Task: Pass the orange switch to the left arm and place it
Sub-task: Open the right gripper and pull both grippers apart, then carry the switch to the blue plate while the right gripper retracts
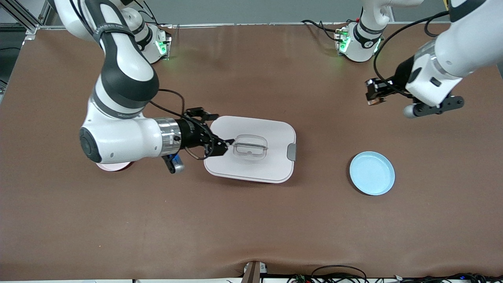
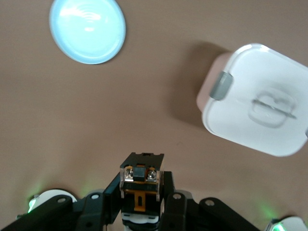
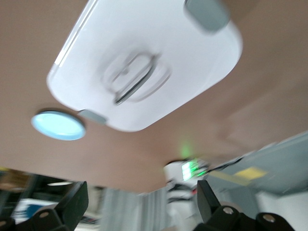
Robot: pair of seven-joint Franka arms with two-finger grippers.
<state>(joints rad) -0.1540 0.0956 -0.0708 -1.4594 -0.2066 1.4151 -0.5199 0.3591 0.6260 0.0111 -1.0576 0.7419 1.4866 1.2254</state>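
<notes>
The orange switch (image 2: 141, 179), a tiny black part with an orange band and metal screws at its end, sits between the fingers of my left gripper (image 2: 141, 191), which is shut on it. That left gripper (image 1: 372, 94) hangs in the air over bare table at the left arm's end, well apart from the box. The box (image 1: 271, 133) is a white lidded container with grey latches in the middle of the table. My right gripper (image 1: 225, 146) is open over the box lid, next to the clear handle, with nothing between its fingers (image 3: 72, 207).
A light blue plate (image 1: 372, 173) lies on the brown table between the box and the left arm's end, nearer to the front camera than the left gripper. A pink plate (image 1: 114, 166) is mostly hidden under the right arm's wrist.
</notes>
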